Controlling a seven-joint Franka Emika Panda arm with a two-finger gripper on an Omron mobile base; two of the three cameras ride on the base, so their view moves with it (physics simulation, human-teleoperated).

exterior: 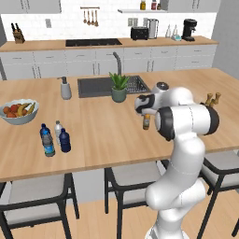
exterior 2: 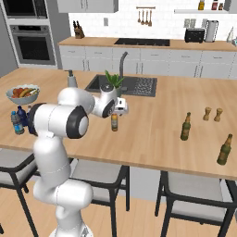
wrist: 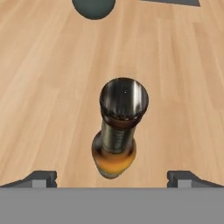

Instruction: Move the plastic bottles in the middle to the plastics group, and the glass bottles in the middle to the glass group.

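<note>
Directly below, we are viewing the small amber bottle (wrist: 114,135) standing upright on the smooth wood-grain counter (wrist: 48,87), its rounded glassy body narrowing to a dark metallic cap. Our gripper (wrist: 112,177) is hanging above it, fingers spread wide, grasping nothing.

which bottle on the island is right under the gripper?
The small amber-orange glass bottle with a narrow neck, standing alone mid-counter below the open gripper. The two dark green bottles stand far right; the plastic bottles cluster far left.
</note>
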